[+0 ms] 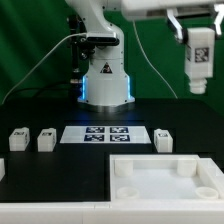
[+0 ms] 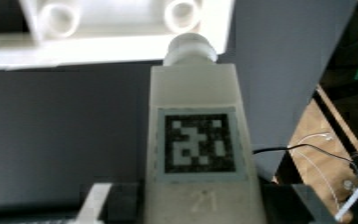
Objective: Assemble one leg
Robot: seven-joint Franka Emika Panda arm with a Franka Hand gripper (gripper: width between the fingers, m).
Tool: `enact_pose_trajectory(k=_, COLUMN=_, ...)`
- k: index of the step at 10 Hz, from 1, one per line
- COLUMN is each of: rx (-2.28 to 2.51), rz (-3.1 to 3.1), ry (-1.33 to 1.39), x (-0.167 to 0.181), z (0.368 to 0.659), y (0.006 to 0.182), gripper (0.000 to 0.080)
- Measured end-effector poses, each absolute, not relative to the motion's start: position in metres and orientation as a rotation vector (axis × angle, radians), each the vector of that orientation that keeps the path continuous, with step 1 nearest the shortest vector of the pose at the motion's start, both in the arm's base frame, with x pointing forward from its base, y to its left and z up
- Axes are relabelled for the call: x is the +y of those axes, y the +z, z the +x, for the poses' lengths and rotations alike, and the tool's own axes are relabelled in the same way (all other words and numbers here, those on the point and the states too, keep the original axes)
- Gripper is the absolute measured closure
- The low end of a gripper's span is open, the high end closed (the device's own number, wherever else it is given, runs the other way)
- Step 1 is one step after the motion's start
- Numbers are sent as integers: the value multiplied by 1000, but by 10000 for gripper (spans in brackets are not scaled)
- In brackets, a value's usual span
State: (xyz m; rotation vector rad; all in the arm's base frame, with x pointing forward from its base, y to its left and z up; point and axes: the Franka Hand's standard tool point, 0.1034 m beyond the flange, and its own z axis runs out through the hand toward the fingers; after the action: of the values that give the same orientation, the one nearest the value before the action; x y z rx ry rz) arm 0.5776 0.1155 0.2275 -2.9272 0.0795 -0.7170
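Note:
My gripper (image 1: 196, 33) is high at the exterior view's upper right, shut on one leg (image 1: 199, 60), a white rectangular post that hangs below the fingers well above the table. In the wrist view the leg (image 2: 197, 130) fills the middle with its black-and-white tag facing the camera and its round peg at the far end, and my gripper (image 2: 201, 202) has dark fingers (image 2: 130, 200) pressing on both of its sides. Three more legs (image 1: 18, 139), (image 1: 46, 139), (image 1: 164, 139) lie on the black table.
The large white tray-like board with corner sockets (image 1: 165, 180) lies at the front right and also shows in the wrist view (image 2: 105, 25). The marker board (image 1: 103, 133) lies mid-table. The robot base (image 1: 106, 85) stands behind it. Another white part (image 1: 2, 168) sits at the left edge.

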Motion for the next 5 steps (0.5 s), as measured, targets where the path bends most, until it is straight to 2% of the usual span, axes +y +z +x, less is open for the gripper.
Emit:
enact_pose_trajectory(k=2, rx=63, rz=-2904, ry=-725, x=129, z=580, y=204, gripper=506)
enact_pose_trajectory(k=5, rx=62, rz=-2906, ry=-719, x=130, z=579, y=201, gripper=506)
